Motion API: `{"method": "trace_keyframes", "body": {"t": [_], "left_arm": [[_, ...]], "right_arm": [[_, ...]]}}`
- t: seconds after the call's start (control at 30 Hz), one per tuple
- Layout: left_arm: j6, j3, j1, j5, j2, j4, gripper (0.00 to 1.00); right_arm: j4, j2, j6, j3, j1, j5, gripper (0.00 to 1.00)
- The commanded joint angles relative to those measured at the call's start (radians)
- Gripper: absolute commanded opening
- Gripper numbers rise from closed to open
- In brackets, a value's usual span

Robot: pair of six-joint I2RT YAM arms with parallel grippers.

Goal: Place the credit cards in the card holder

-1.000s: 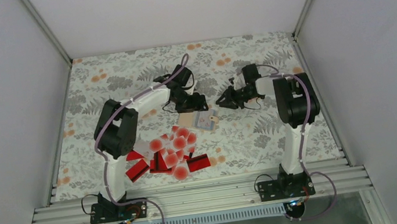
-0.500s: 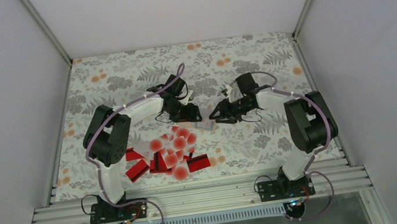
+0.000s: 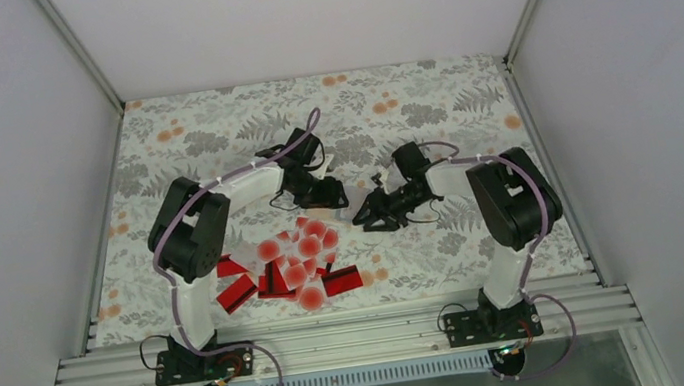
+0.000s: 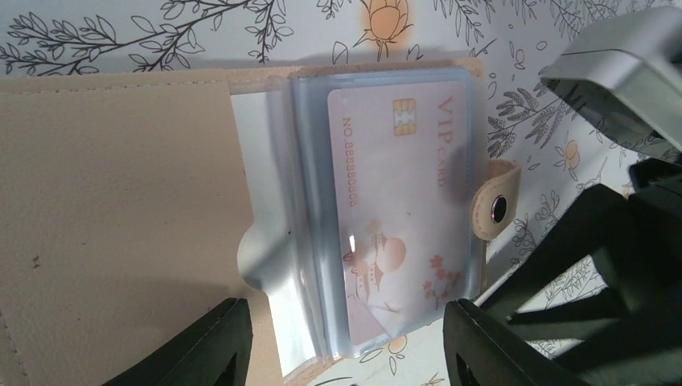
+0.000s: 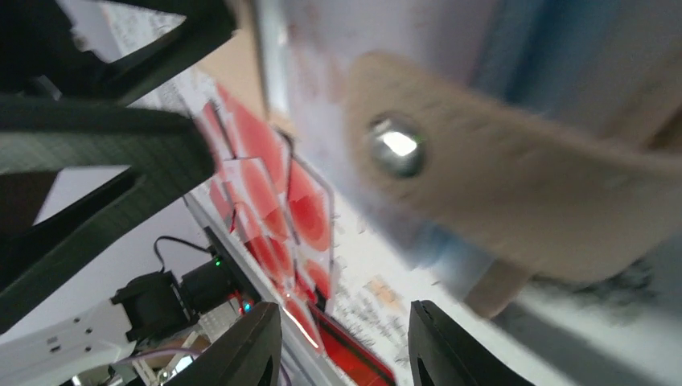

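Note:
The card holder lies open on the table, tan cover at left and clear blue-grey sleeves at right. One sleeve holds a pale pink VIP card. My left gripper hangs open over the holder's near edge, gripping nothing. The snap tab fills the right wrist view. My right gripper is open just short of the tab, with nothing between its fingers. The credit cards, red ones and white red-dotted ones, lie in a loose pile in front of both grippers. From above, the two grippers hide the holder.
A floral mat covers the table between white walls. An aluminium rail with both arm bases runs along the near edge. My right arm's black fingers crowd the holder's tab side.
My right gripper has swung left and down to the holder's tab and opened wider. My left gripper has dropped onto the holder and narrowed a little. The card pile has not moved.

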Motion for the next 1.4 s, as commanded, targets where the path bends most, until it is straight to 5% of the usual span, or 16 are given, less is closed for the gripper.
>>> {"method": "trace_keyframes", "body": {"t": [0.0,0.43,0.6,0.9,1.37], "left_arm": [[0.014,0.003,0.005,0.019,0.015,0.027,0.6],[-0.005,-0.021,0.004,0.136,0.022,0.074,0.6],[-0.006,0.018,0.006,0.095,0.026,0.051,0.59],[-0.014,0.016,0.028,-0.042,-0.023,0.006,0.47],[0.029,0.037,0.038,-0.041,0.048,0.021,0.29]], "right_arm": [[0.032,0.053,0.035,0.035,0.006,0.064,0.4],[-0.062,0.119,-0.039,0.148,-0.113,0.156,0.39],[-0.074,0.094,-0.096,0.163,-0.124,0.07,0.38],[-0.046,0.034,-0.128,0.137,-0.093,0.076,0.37],[0.02,0.1,-0.021,0.203,-0.068,0.166,0.35]]}}
